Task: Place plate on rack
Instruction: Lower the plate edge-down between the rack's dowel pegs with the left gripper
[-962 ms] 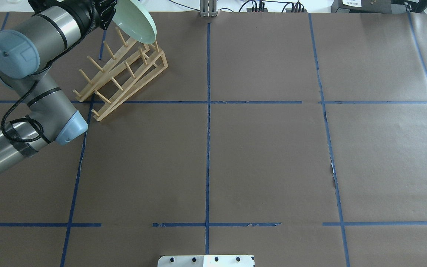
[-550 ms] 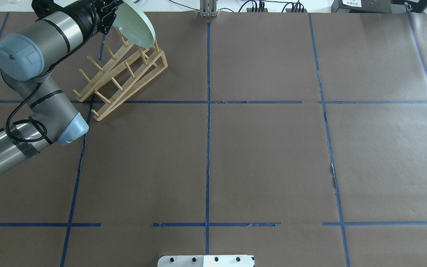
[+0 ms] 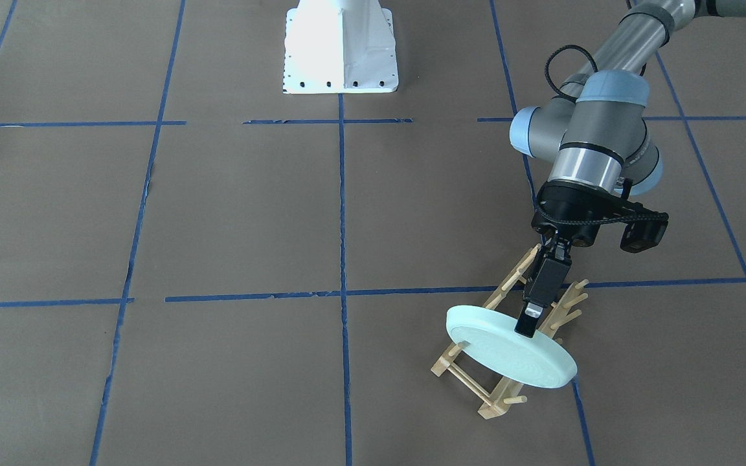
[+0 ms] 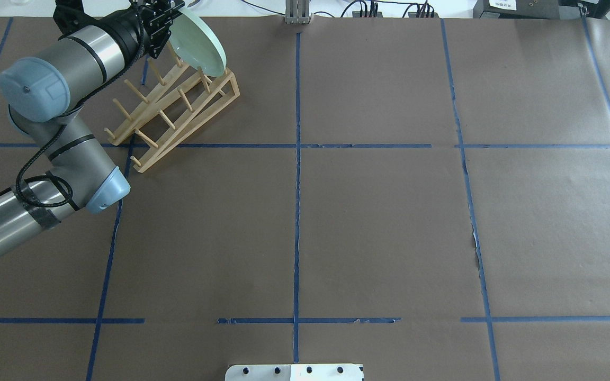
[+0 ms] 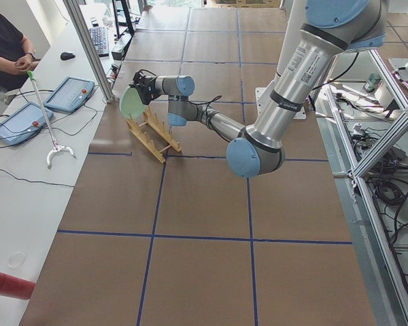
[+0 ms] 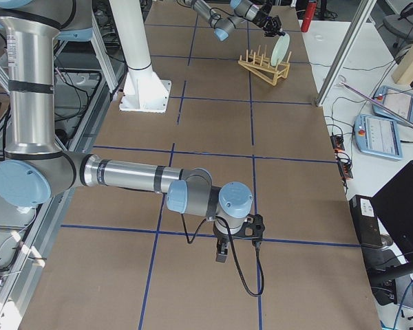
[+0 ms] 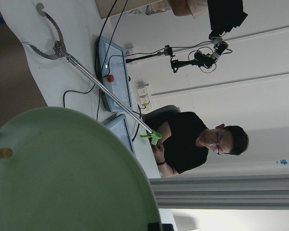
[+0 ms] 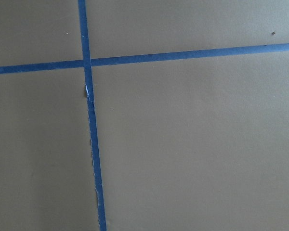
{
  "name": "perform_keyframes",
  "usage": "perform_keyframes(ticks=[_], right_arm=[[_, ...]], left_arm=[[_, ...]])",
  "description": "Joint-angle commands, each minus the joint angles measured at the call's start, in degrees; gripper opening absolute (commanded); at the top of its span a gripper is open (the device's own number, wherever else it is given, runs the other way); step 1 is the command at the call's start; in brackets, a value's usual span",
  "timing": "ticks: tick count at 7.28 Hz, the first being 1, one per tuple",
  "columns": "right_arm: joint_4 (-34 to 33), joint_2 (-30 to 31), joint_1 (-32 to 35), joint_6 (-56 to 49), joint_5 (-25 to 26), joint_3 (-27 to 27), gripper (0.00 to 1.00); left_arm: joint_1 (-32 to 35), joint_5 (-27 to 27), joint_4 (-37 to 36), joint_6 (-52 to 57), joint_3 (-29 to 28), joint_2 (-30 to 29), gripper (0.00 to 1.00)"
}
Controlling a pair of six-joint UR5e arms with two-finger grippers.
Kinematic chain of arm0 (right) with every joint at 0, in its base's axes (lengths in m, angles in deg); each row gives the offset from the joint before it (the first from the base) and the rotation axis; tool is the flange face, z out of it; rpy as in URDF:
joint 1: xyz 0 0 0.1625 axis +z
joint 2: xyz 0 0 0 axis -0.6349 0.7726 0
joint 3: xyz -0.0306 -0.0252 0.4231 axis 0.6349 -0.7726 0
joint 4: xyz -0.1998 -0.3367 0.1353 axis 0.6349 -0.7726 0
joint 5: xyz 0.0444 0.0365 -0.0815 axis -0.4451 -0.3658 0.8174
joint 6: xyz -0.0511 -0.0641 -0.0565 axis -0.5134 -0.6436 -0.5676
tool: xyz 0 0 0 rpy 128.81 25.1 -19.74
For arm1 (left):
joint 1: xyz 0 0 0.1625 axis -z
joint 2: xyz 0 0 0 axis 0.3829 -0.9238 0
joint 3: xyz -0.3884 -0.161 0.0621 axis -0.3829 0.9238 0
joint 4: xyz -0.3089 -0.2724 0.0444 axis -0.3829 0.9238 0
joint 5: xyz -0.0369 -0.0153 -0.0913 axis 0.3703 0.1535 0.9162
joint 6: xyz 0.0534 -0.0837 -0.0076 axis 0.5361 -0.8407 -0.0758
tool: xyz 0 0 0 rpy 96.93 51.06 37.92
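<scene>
The plate (image 3: 509,353), gripped at its rim by the left hand (image 3: 527,327), which is starting to open, has been lowered nearer the rack's (image 4: 191,127) far pegs, so slotting seems close.

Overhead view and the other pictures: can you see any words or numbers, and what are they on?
None can be read.
White label on a black box: print too small.
Blue marks on the wall: too blurred.
Plate and rack: no writing shows.
</scene>
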State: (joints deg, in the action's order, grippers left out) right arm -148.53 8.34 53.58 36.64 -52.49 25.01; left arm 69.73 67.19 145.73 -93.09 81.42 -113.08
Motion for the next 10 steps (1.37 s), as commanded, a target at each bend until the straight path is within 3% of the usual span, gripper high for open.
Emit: perform_keyframes(ticks=[1, 5, 8, 10], right_arm=[[0.0, -0.1, 0.0, 0.0, 0.0, 0.0, 1.00], [0.0, 0.0, 0.0, 0.0, 0.0, 0.0, 1.00], [0.0, 0.0, 0.0, 0.0, 0.0, 0.0, 1.00], [0.0, 0.0, 0.0, 0.0, 0.0, 0.0, 1.00]], left_arm=[[-0.1, 0.0, -0.1, 0.1, -0.3, 0.0, 1.00], [0.0, 0.5, -0.3, 6.6, -0.2, -0.1, 1.00], [0.2, 1.4, -4.8, 33.5, 1.9, 0.6, 1.00], [1.5, 3.7, -11.6, 46.9, 7.8, 3.7, 1.00]])
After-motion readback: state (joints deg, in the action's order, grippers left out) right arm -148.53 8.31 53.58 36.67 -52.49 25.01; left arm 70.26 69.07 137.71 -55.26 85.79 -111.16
